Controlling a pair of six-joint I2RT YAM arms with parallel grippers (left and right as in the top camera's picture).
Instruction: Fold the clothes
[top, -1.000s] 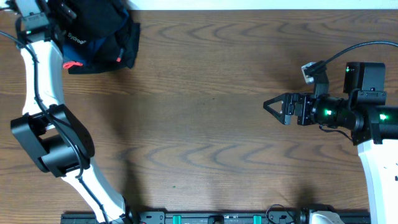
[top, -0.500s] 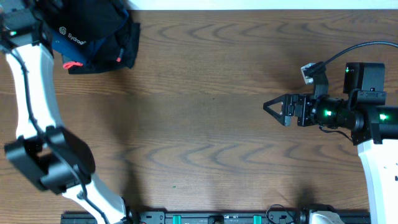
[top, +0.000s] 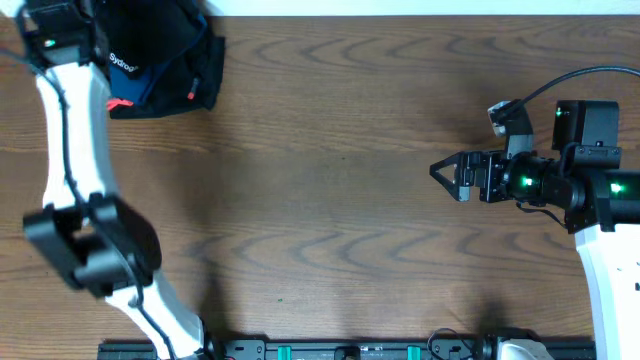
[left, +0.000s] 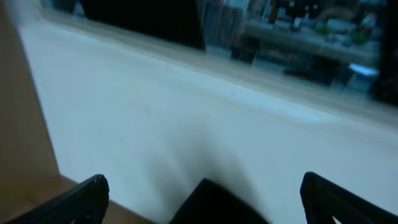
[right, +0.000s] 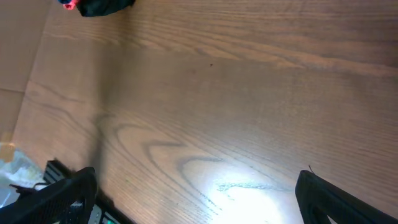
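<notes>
Since half a second ago my left arm (top: 72, 130) has swung back beside the clothes (top: 160, 30), a bunched black heap just right of its wrist, no clear long axis; the right gripper (top: 447, 172) waits far off, spread, keeping clear. Left wrist: left gripper (left: 208, 198) spread wide, empty, likely lining up a grab. Right wrist: bare table (right: 249, 93) ahead.

One left end effector (left: 204, 180), one right end effector (top: 447, 172), one tabletop (top: 330, 180). Near the left one sits one heap of three pieces (the clothes (top: 160, 30), black; one dark blue garment (top: 142, 86); one small black piece (top: 175, 96) with red-pink tags).
</notes>
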